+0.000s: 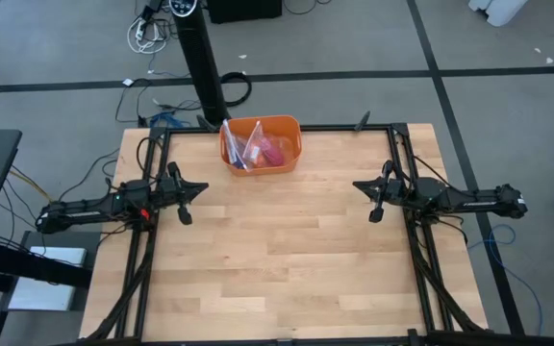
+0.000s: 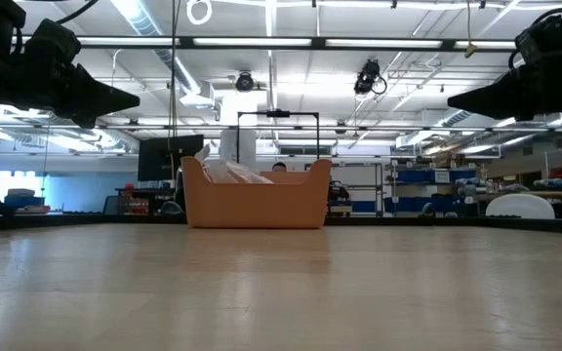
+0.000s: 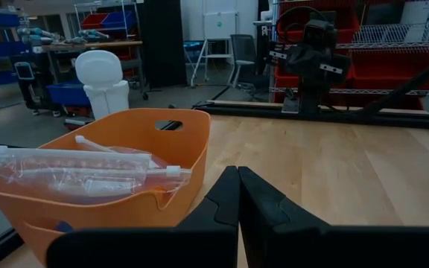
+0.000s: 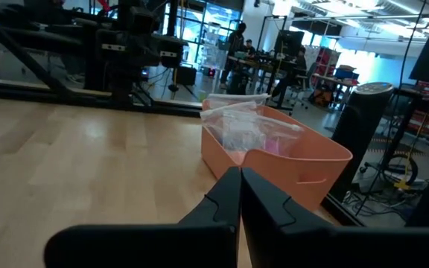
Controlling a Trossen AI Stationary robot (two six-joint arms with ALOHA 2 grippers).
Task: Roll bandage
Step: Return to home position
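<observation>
An orange bin (image 1: pixel 261 144) stands at the far middle of the wooden table. In it lie clear plastic bags (image 3: pixel 88 167) and something magenta-pink (image 1: pixel 270 151), likely the bandage, which also shows in the right wrist view (image 4: pixel 278 143). My left gripper (image 1: pixel 185 213) hovers shut at the table's left, empty. My right gripper (image 1: pixel 376 212) hovers shut at the table's right, empty. Both are raised above the table in the low view.
The bin shows in the low view (image 2: pixel 256 202) at the far edge. Black frame rails (image 1: pixel 152 250) run along the table's left and right sides. Bare tabletop (image 1: pixel 277 250) lies between the arms and toward the near edge.
</observation>
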